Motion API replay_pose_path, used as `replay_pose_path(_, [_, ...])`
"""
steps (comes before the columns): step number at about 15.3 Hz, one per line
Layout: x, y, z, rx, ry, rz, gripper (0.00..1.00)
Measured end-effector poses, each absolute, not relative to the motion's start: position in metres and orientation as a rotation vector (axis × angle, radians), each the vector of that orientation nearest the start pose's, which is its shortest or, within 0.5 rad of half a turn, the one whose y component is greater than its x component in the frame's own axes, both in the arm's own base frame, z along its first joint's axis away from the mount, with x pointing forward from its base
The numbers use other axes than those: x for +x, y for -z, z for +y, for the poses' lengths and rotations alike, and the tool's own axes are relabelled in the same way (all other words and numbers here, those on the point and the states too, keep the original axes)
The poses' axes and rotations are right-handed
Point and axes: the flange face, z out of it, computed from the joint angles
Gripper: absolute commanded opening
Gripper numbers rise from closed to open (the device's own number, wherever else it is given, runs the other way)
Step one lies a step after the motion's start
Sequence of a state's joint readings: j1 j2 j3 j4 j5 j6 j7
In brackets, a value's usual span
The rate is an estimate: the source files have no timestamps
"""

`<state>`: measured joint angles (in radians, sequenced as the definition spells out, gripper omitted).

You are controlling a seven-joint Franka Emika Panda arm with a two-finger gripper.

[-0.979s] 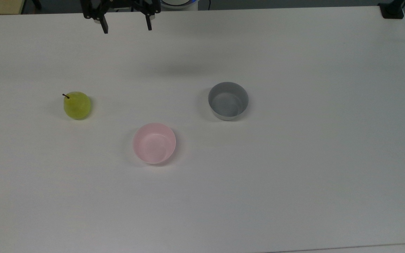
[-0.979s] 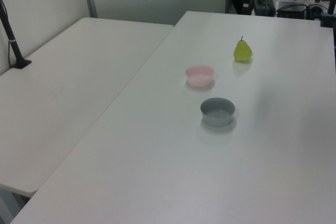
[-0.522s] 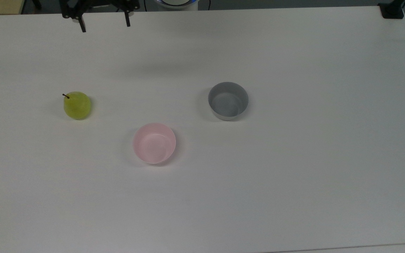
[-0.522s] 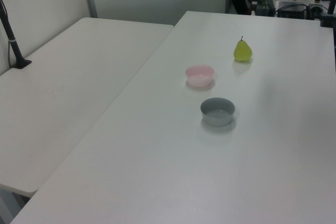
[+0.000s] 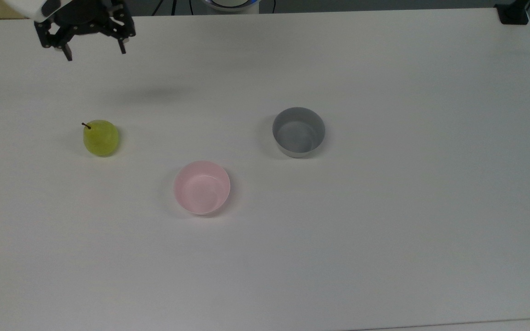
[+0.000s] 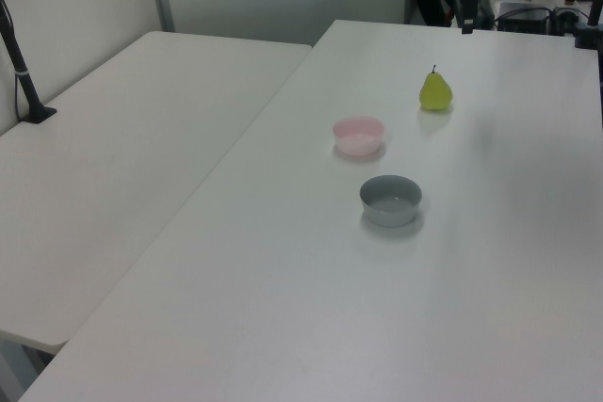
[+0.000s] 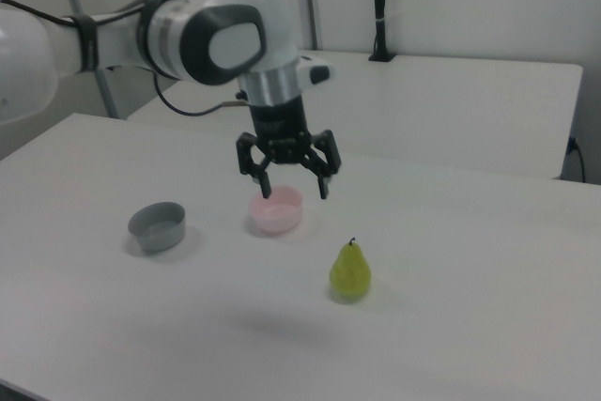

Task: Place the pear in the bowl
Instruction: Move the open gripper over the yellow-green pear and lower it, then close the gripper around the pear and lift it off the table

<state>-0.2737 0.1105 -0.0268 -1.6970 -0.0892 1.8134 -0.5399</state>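
nearest in the top view: one pink bowl (image 5: pixel 202 187), empty, at 6 o'clock on the tabletop (image 5: pixel 384 230). further: one grey-blue bowl (image 5: pixel 298 132) at 2 o'clock from it, and one pear (image 5: pixel 100 137) upright at 10 o'clock, well apart from both. farthest: claw (image 5: pixel 94 51), spread and empty, shifted since a second ago toward the top view's left, now high at 12 o'clock from the pear. probably lining up to descend; grasp not yet begun.
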Motion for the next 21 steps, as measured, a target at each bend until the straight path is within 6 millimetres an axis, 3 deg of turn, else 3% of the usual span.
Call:
replay_pose_path(3, [0.577,-0.494,-0.211,-3.183,0.022,-0.33,1.0])
replay_pose_path(7, [0.586,-0.447,-0.228,-3.151,0.097,-0.242,1.0])
replay_pose_path(19, [0.611,-0.357,-0.238,-3.165,0.093,-0.235,1.0])
replay_pose_path(21, [0.613,-0.347,-0.238,-3.166,0.09,-0.237,0.87])
